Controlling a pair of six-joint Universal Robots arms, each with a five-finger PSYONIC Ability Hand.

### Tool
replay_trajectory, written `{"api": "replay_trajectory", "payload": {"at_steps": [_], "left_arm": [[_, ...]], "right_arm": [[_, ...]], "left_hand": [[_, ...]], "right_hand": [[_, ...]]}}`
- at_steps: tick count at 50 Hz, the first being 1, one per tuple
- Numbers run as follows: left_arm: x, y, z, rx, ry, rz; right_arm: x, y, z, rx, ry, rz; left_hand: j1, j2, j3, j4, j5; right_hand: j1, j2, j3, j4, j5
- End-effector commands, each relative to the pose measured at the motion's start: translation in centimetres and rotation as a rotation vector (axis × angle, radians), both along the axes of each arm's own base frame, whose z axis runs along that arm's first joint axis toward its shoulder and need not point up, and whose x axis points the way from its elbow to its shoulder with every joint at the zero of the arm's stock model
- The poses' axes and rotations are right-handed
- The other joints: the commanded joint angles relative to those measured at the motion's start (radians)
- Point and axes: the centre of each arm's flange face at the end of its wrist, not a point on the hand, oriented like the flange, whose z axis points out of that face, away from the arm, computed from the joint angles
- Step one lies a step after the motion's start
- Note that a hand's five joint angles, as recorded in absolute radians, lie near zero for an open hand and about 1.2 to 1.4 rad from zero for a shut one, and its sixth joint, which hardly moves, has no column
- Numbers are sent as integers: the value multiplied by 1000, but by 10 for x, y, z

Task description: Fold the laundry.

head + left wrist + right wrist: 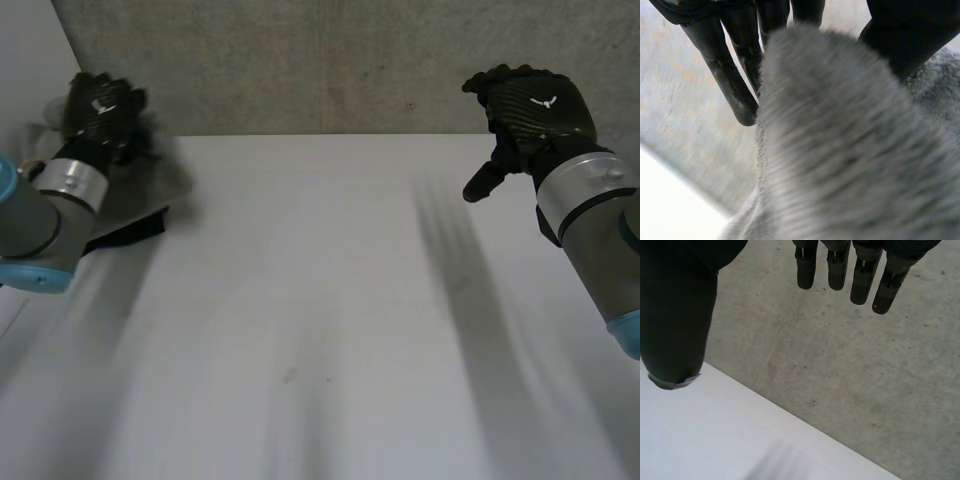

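Left hand (100,108), at the bench's (320,320) far-left edge: grey fleecy cloth (850,150) bunched between its fingers (732,85) and thumb (910,35), grasped. The cloth trails below the palm onto the bench.

Judgement: the step is drawing the cloth to mid-bench. Hold the pinch firm, lift clear of the edge, lay it flat before any fold.

Right hand (530,110): fingers released, empty, well apart from the cloth; it should take an opposite corner.

Writing: none legible. Small white emblem on each hand's back.
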Motion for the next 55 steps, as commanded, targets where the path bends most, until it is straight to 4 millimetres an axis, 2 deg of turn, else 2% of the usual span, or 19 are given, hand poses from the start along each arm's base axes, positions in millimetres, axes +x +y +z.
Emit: {"api": "replay_trajectory", "payload": {"at_steps": [1, 3, 6, 7, 8, 9, 10, 11, 12, 15, 17, 22, 28, 31, 33, 37, 43, 49, 55], "left_arm": [[-72, 129, 49, 209, 307, -378], [-81, 145, 41, 284, 325, -419], [-94, 173, 18, 446, 308, -482], [-98, 180, 13, 482, 295, -498], [-103, 190, 2, 544, 264, -513], [-104, 193, -4, 577, 250, -510], [-106, 196, -9, 604, 236, -508], [-107, 197, -12, 622, 222, -508], [-107, 199, -18, 652, 193, -505], [-104, 197, -18, 650, 165, -481], [-98, 188, -14, 629, 164, -455], [-69, 157, 8, 541, 203, -345], [-53, 139, 13, 506, 207, -285], [-52, 134, 7, 518, 179, -271], [-51, 136, -11, 575, 132, -256], [-51, 147, -30, 675, 36, -244], [-45, 160, -39, 786, -18, -200], [-43, 166, -51, 802, -31, -182], [-49, 174, -64, 804, -44, -207]], "right_arm": [[-9, -8, 3, -8, -3, -30], [-12, -11, 5, -14, -5, -41], [-16, -15, 6, -17, -5, -53], [-18, -17, 7, -20, -5, -59], [-19, -18, 8, -22, -6, -62], [-20, -19, 7, -22, -6, -65], [-20, -19, 8, -23, -6, -67], [-21, -20, 9, -26, -4, -67], [-21, -21, 9, -29, 0, -64], [-18, -21, 7, -33, 35, -39], [-17, -20, 5, -29, 64, -20], [-8, -20, -16, 37, 217, 49], [-6, -12, -38, 151, 386, 115], [-6, -4, -49, 214, 473, 152], [-4, 2, -55, 243, 527, 184], [-1, 8, -61, 253, 575, 213], [16, 9, -71, 221, 564, 307], [40, -12, -86, 183, 525, 434], [46, -24, -97, 248, 540, 463]], "left_hand": [[342, 208, 230, 200, 283], [342, 208, 230, 200, 283], [342, 208, 230, 200, 283], [186, 51, 73, 43, 126], [-510, -645, -623, -653, -570], [-840, -974, -953, -983, -900], [-879, -1014, -992, -1022, -939], [-827, -961, -939, -969, -886], [-879, -1014, -992, -1022, -939], [-879, -1014, -992, -1022, -939], [-879, -1014, -992, -1022, -939], [-879, -1013, -991, -1021, -938], [-861, -995, -974, -1004, -921], [-829, -963, -942, -971, -888], [-799, -934, -912, -942, -859], [-764, -899, -877, -907, -824], [-673, -808, -786, -816, -733], [-655, -790, -768, -798, -715], [-647, -781, -760, -789, -706]], "right_hand": [[-21, -47, -36, -56, -53], [-21, -47, -36, -56, -53], [-21, -47, -36, -56, -53], [-21, -47, -36, -56, -53], [-21, -47, -36, -56, -53], [-21, -47, -36, -56, -53], [-21, -47, -36, -56, -53], [-21, -47, -36, -56, -53], [-21, -47, -36, -56, -53], [-21, -47, -36, -56, -53], [-21, -47, -36, -56, -53], [-21, -47, -36, -56, -53], [-21, -47, -36, -56, -53], [-21, -47, -36, -56, -53], [-21, -47, -36, -56, -53], [-21, -47, -36, -56, -53], [-21, -47, -36, -56, -53], [-5, -31, -19, -40, -37], [4, -22, -11, -31, -28]]}}
